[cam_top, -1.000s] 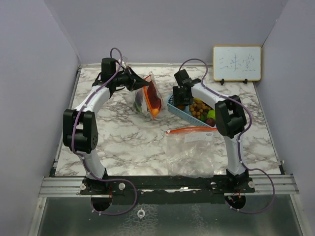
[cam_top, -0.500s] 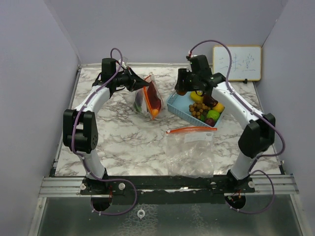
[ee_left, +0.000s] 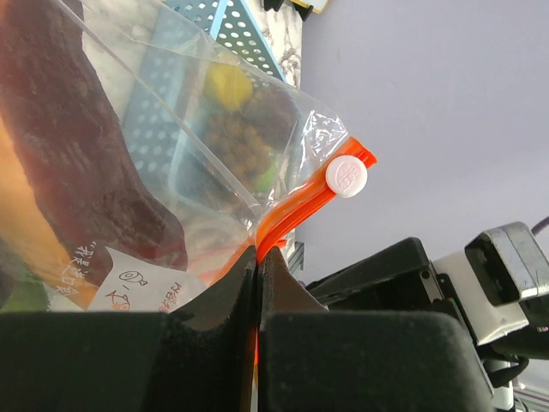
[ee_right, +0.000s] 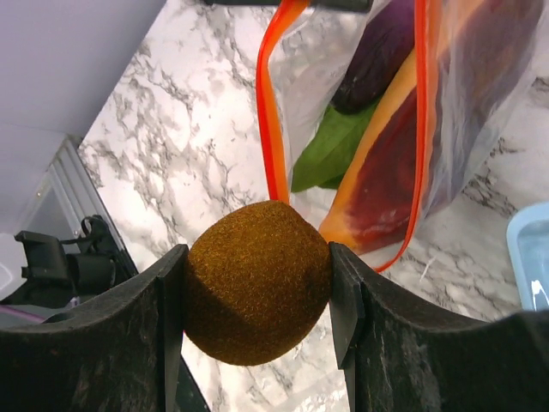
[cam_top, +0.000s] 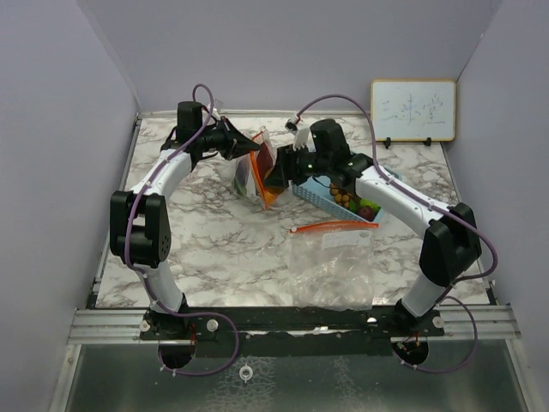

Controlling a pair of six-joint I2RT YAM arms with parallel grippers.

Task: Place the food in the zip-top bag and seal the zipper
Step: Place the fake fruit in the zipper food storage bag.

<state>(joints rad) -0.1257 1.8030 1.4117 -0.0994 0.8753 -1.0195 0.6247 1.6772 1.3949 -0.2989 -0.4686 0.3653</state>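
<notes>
My left gripper (cam_top: 254, 144) is shut on the orange zipper strip (ee_left: 300, 206) of a clear zip-top bag (cam_top: 257, 176) and holds its mouth up. The white slider (ee_left: 346, 177) sits at the strip's end. My right gripper (cam_top: 276, 172) is shut on a round fuzzy brown fruit (ee_right: 257, 292), right at the bag's open mouth (ee_right: 274, 129). Inside the bag lie a purple fruit (ee_right: 382, 51), a green leafy vegetable (ee_right: 339, 150) and a red-orange piece (ee_right: 386, 180). The brown grape bunch (cam_top: 343, 196) and other fruits stay in the blue basket (cam_top: 313, 193).
A second clear zip-top bag (cam_top: 334, 257) with an orange zipper lies flat in front of the basket. A small whiteboard (cam_top: 413, 110) stands at the back right. Side and back walls enclose the marble table (cam_top: 206, 249).
My right arm has swung left from over the basket to the bag's mouth, carrying the brown fruit. The left gripper and bag have stayed put.
</notes>
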